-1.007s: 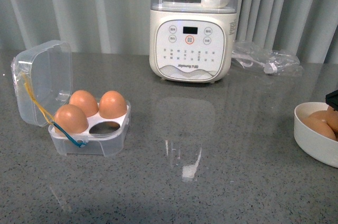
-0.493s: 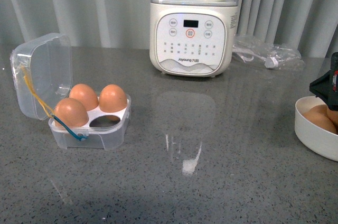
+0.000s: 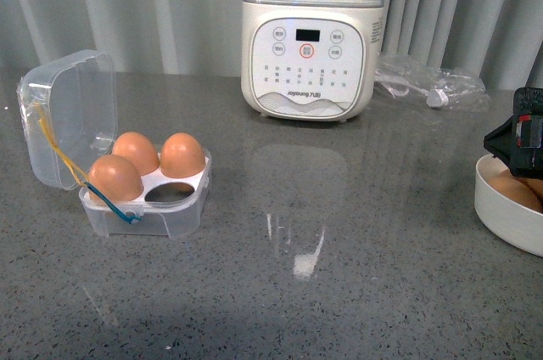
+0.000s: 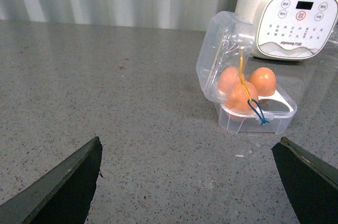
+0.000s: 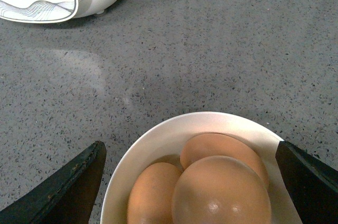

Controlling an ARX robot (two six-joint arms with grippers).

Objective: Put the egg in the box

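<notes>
Right gripper (image 5: 190, 146) hangs just above the white bowl (image 5: 138, 152) at the right edge of the counter (image 3: 356, 292). Its two dark fingers (image 5: 68, 192) are spread wide to either side of the rim and hold nothing. Three brown eggs are heaped there. The egg (image 5: 222, 195) on top looks the natural pick, since nothing rests on it. Well away to the left sits the box (image 3: 185, 217), its lid (image 3: 72, 114) propped back so the cells can be reached: three are filled and the near-right cell (image 3: 170, 194) is bare. Left gripper (image 4: 189, 145) faces the box from a little way off, likewise spread and empty, perhaps ready to steady it.
</notes>
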